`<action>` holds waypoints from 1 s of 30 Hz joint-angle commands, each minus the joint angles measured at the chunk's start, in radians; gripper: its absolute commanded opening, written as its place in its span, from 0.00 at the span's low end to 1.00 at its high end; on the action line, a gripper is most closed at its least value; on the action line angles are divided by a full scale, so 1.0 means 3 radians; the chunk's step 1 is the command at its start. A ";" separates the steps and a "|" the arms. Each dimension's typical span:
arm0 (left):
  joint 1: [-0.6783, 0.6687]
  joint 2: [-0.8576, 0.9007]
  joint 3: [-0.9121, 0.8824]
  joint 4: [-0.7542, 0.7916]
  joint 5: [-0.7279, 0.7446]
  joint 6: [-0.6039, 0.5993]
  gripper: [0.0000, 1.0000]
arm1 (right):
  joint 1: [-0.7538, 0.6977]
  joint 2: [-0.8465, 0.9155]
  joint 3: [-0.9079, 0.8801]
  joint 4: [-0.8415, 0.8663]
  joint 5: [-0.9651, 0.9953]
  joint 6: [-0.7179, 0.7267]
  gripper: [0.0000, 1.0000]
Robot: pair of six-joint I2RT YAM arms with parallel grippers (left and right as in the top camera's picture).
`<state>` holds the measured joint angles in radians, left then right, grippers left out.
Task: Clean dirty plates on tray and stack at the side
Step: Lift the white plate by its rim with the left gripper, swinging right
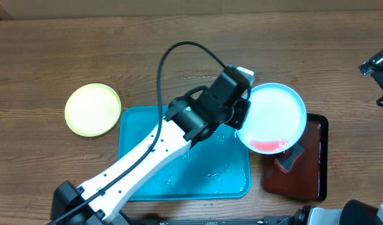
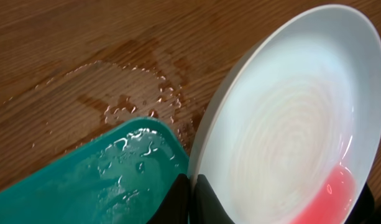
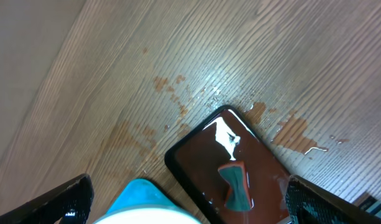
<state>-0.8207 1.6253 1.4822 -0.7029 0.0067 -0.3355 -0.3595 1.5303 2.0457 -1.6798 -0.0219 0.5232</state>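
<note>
Plate tipped for draining: the left gripper [image 1: 241,115] holds the pale blue-white plate [image 1: 275,112] tilted between the turquoise tray [image 1: 141,125] and the dark red-brown tray [image 1: 313,169], right of middle on the counter [image 1: 66,50].

Its jaws are pinched narrow on the plate's left rim; the right gripper [image 3: 199,199] hangs wide and empty near the right edge. The plate looks like light, stiff, glossy plastic, round with a raised lip. It is wet, so probably slippery, and a firm hold on the rim seems best. Pink liquid [image 2: 339,193] pools at its low side. A yellow-green plate [image 1: 92,110] lies flat toward the left edge.
</note>
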 commanded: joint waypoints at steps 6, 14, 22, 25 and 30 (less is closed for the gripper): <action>-0.0179 0.0629 0.0657 0.0000 0.0014 0.0359 0.04 | -0.0009 -0.0052 0.0080 0.0009 -0.0112 -0.0094 1.00; -0.0510 0.0973 0.1080 -0.0074 -0.0465 0.0931 0.04 | -0.0009 -0.0052 0.0141 0.0144 -0.0122 -0.0308 1.00; -0.0814 0.1064 0.1078 -0.0045 -0.1174 0.1347 0.04 | -0.0009 -0.0052 0.0584 0.0268 -0.0203 -0.0378 1.00; -0.0917 0.1110 0.1078 0.0027 -0.1357 0.1418 0.04 | -0.0009 -0.0052 0.0774 0.0258 -0.0275 -0.0379 1.00; -0.1072 0.1115 0.1078 0.0168 -0.1548 0.1526 0.04 | -0.0009 -0.0053 0.1002 0.0256 -0.0408 -0.0469 1.00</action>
<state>-1.1133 1.9522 1.7721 -0.6785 -0.3614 0.0731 -0.3592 1.5295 2.3013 -1.6081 -0.1097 0.4095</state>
